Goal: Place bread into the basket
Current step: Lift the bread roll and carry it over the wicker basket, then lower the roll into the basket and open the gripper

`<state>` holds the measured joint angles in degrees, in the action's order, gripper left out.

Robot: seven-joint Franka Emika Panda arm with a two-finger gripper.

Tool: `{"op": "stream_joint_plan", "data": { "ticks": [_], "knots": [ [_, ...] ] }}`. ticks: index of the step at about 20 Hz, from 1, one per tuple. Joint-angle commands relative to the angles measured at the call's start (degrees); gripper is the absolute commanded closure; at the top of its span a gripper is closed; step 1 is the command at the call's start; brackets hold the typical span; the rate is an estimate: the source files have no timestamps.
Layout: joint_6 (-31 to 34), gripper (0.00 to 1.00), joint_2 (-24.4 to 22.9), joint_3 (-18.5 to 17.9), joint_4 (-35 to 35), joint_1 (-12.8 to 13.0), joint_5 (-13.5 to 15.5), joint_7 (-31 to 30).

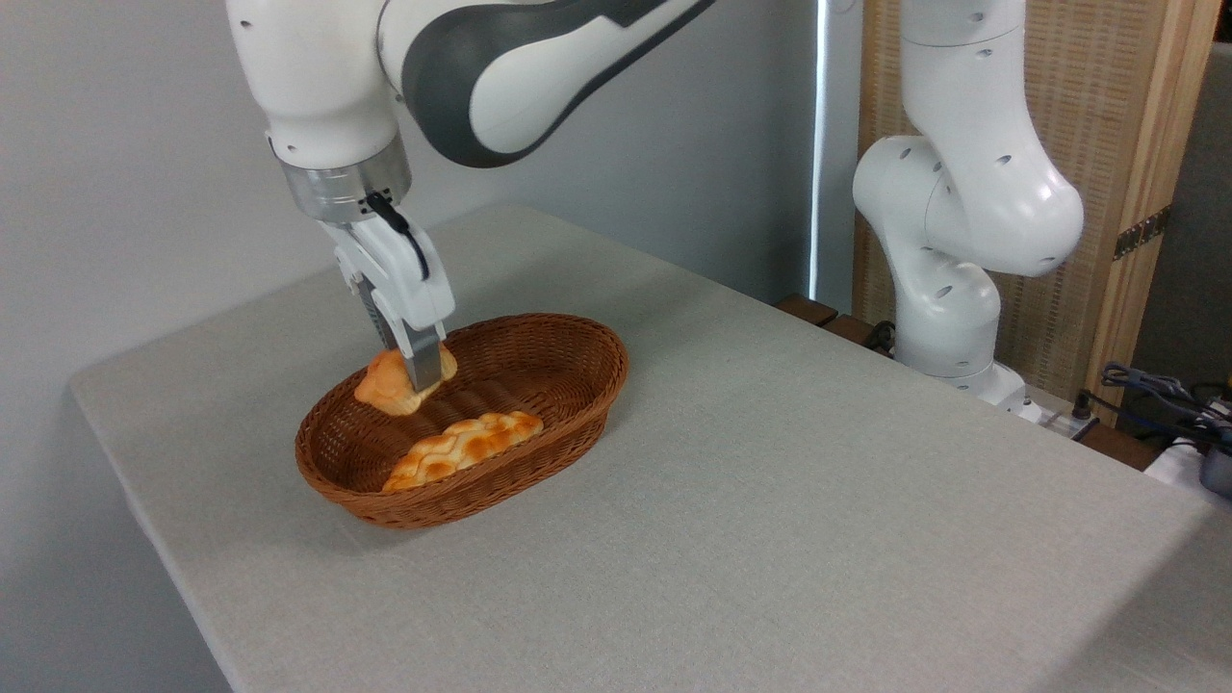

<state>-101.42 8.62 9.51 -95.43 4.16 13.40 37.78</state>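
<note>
- The hand (416, 371) pinches the bread (400, 381) over the basket (568, 332), just inside its far rim.
- A long loaf (464, 448) lies below the hand.
- The desk (770, 500) beside it is open.

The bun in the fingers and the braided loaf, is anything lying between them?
Nothing: the camera view shows only bare basket weave between the bun, held by the gripper, and the braided loaf.
</note>
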Motion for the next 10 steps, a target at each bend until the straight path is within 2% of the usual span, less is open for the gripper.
{"op": "stream_joint_plan", "data": {
  "ticks": [1, 10],
  "knots": [
    [-0.9, 0.0, 0.0, 1.3, -1.2, -0.4, 0.6, -0.1],
    [-1.1, 0.0, 0.0, 1.4, -1.2, -0.4, 0.5, 0.2]
  ]
}}
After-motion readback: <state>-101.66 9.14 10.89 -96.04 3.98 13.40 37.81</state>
